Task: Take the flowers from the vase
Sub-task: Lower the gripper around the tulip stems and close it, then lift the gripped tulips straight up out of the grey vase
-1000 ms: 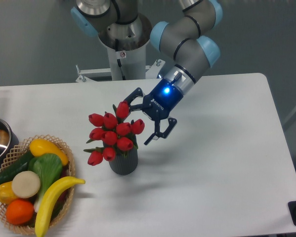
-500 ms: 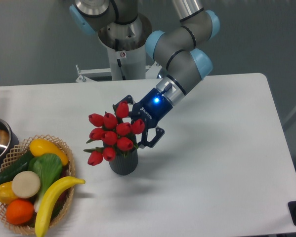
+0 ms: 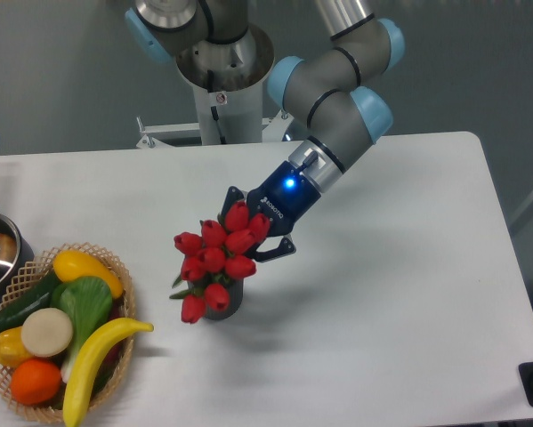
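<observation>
1. White table [image 3: 399,294] under a grey wall, with a robot arm reaching down from the back.
2. Its gripper [image 3: 253,233] is clenched around the flowers [image 3: 217,258], fingers closed on the stems beneath the buds.
3. Red tulips lean right, stems in the dark vase [image 3: 223,302] at table centre.
4. Wicker basket [image 3: 117,356] of fruit sits left.

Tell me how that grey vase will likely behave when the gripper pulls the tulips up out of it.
The vase looks short and small under a wide bunch of flowers, so it may tip or lift along. The gripper grips the bunch near its top from one side, so the pull could drag it sideways.
</observation>
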Controlling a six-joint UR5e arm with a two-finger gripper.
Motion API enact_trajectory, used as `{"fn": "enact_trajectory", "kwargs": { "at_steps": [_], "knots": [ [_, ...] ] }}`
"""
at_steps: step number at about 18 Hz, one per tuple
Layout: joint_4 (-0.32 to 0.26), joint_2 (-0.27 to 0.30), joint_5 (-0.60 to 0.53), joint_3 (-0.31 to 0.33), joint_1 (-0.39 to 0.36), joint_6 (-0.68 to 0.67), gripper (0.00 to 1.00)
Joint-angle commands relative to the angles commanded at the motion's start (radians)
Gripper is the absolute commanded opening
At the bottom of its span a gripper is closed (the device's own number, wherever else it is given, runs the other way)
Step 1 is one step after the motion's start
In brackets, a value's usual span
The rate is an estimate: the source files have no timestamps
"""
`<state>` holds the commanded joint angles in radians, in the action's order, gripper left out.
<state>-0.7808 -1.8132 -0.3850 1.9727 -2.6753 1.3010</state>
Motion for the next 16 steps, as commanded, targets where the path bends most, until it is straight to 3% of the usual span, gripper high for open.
{"fn": "enact_trajectory", "kwargs": {
  "at_steps": [7, 12, 16],
  "knots": [
    [0.002, 0.089, 0.001, -0.031, 0.003, -0.212, 0.00],
    [0.000, 0.114, 0.005, -0.092, -0.005, -0.350, 0.00],
    [-0.002, 0.126, 0.008, -0.116, -0.017, -0.379, 0.00]
  ]
}}
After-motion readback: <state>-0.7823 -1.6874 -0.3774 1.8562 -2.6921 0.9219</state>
